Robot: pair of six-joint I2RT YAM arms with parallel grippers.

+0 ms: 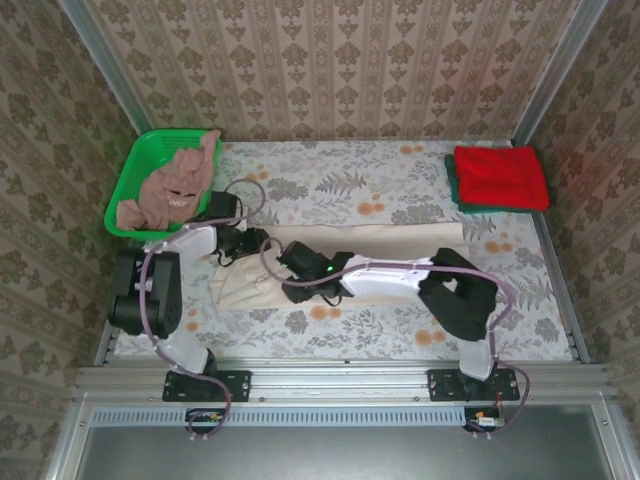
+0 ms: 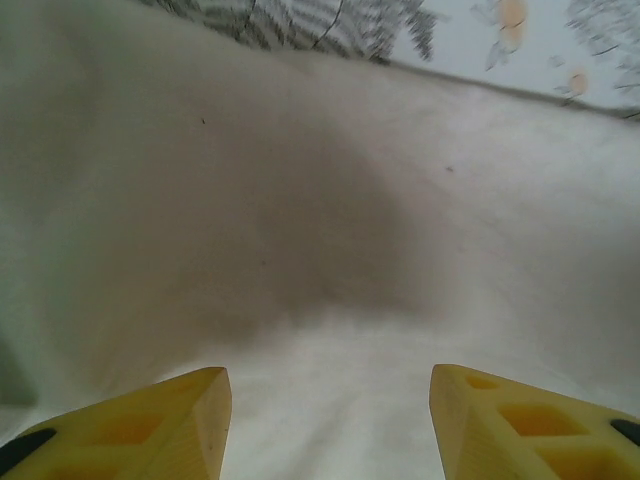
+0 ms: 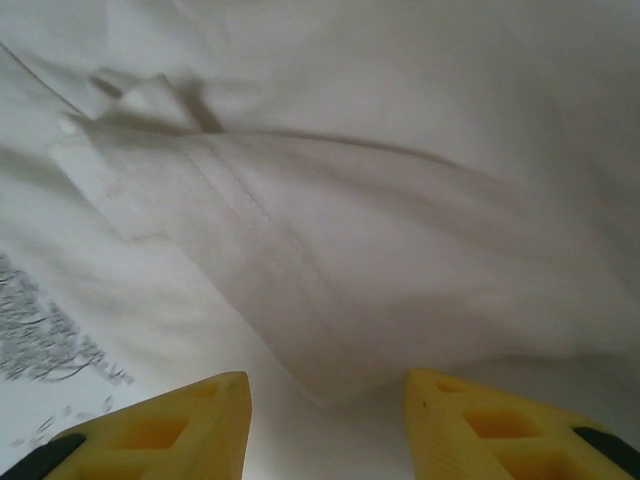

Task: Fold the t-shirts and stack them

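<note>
The large cream t-shirt [image 1: 400, 240] lies spread across the middle of the table. My left gripper [image 1: 238, 248] hovers low over its left end, open; its yellow fingers [image 2: 150, 425] straddle bare cream cloth [image 2: 300, 200]. My right gripper [image 1: 292, 275] reaches leftward over the shirt's left-centre, open, with a folded hem corner of the cream cloth [image 3: 330, 370] lying between and just ahead of its fingers [image 3: 500, 430]. A bright red shirt [image 1: 500, 177] sits folded at the back right on a dark green one [image 1: 452, 185]. The pink-brown shirt [image 1: 175, 190] is crumpled in the basket.
The green plastic mesh basket [image 1: 130, 180] stands at the back left corner. The table carries a floral cloth [image 1: 340, 185], and patterned walls close in the back and sides. The two arms' grippers lie close together over the shirt's left half.
</note>
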